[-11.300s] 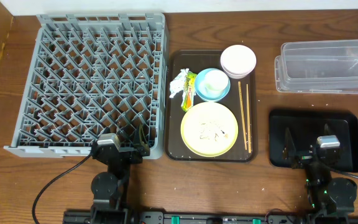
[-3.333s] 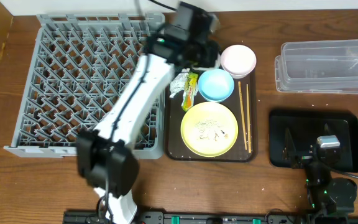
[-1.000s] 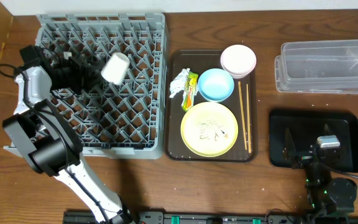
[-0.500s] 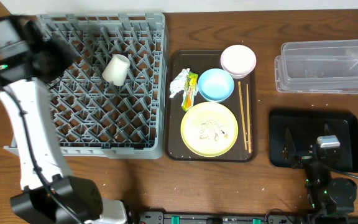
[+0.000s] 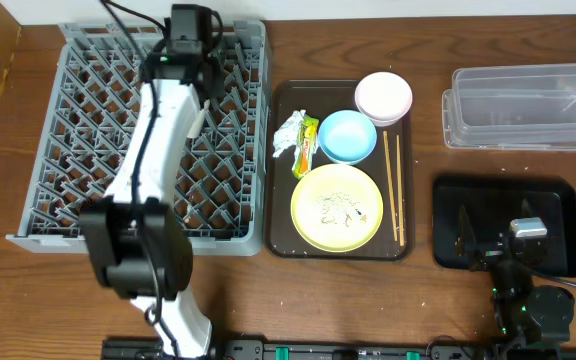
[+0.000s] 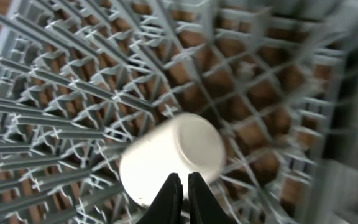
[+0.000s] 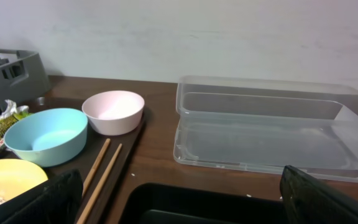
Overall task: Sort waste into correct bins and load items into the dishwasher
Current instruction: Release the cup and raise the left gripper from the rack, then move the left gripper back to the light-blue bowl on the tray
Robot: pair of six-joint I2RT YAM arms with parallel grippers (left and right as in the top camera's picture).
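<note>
The small white cup [image 6: 173,158] lies on its side among the pegs of the grey dishwasher rack [image 5: 88,120]. My left gripper [image 6: 183,186] hovers just over it, shut and holding nothing. In the overhead view the left arm [image 5: 168,110] covers the cup. On the brown tray sit the light blue bowl [image 5: 347,135], the white bowl [image 5: 383,97], the yellow plate [image 5: 337,207] with rice scraps, the chopsticks [image 5: 393,185] and the crumpled wrapper [image 5: 296,140]. My right gripper [image 7: 191,205] rests open over the black tray bin [image 5: 558,195].
The clear tub [image 5: 528,107] stands at the back right, behind the black tray. The brown serving tray [image 5: 283,240] lies between the rack and the bins. The left arm stretches from the table's front edge across the rack.
The left arm has swung from the rack's left side to over its back middle, and its jaws have shut. The cup stays lying in the rack. The right arm has not moved.
</note>
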